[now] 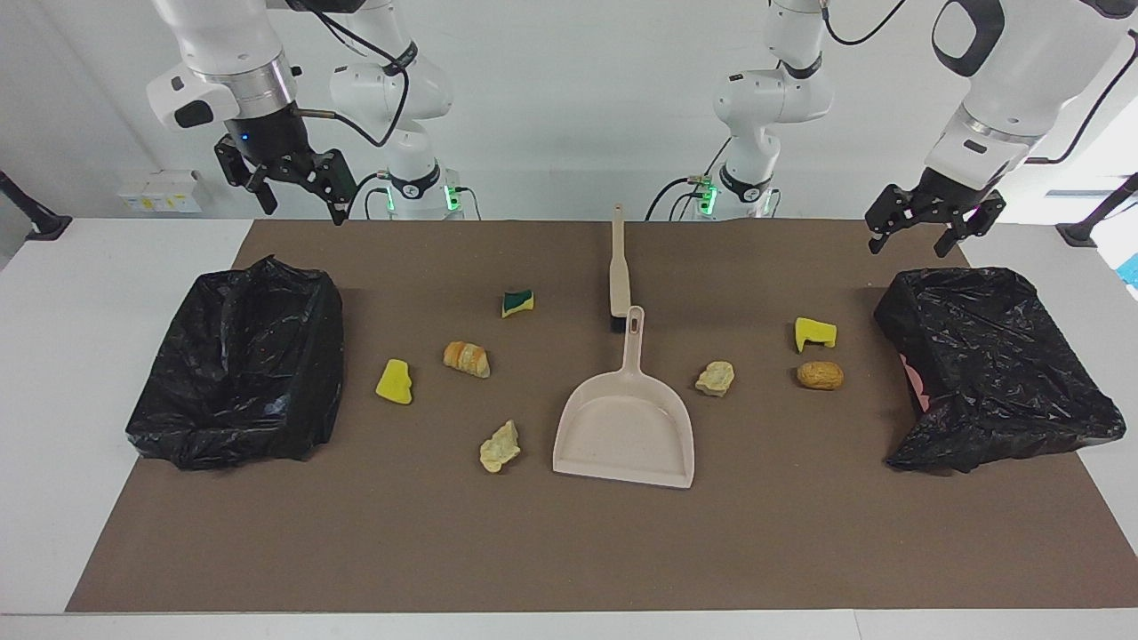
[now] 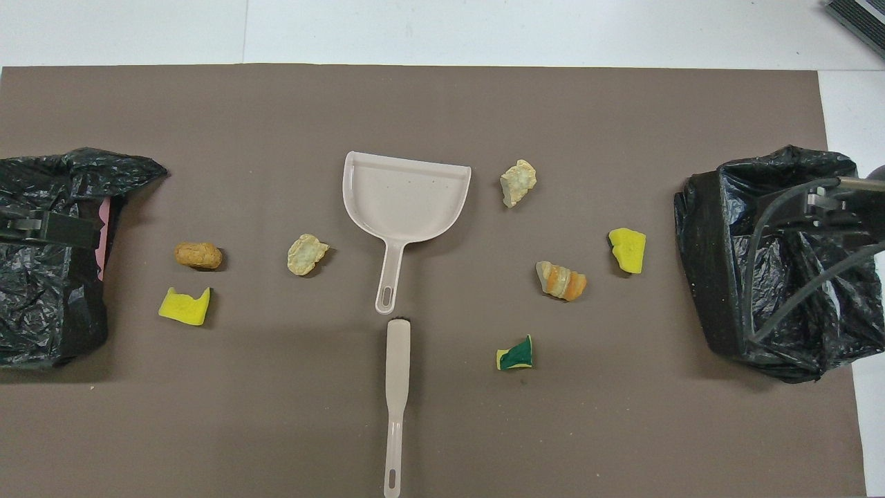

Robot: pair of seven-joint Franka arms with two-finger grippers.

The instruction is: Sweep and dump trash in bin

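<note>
A brown mat [image 1: 569,551] is seen from across the table. The right gripper [image 1: 293,191] hangs with fingers spread over a black-bagged bin [image 1: 240,364]. Seven trash pieces [image 1: 467,358] are scattered on the mat around a beige dustpan [image 1: 627,427] and brush [image 1: 619,267]. The left gripper [image 1: 929,231] hangs spread over a second black-bagged bin [image 1: 991,364].

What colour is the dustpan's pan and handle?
The dustpan is plain pale beige throughout, handle included; the overhead view shows it best.
</note>
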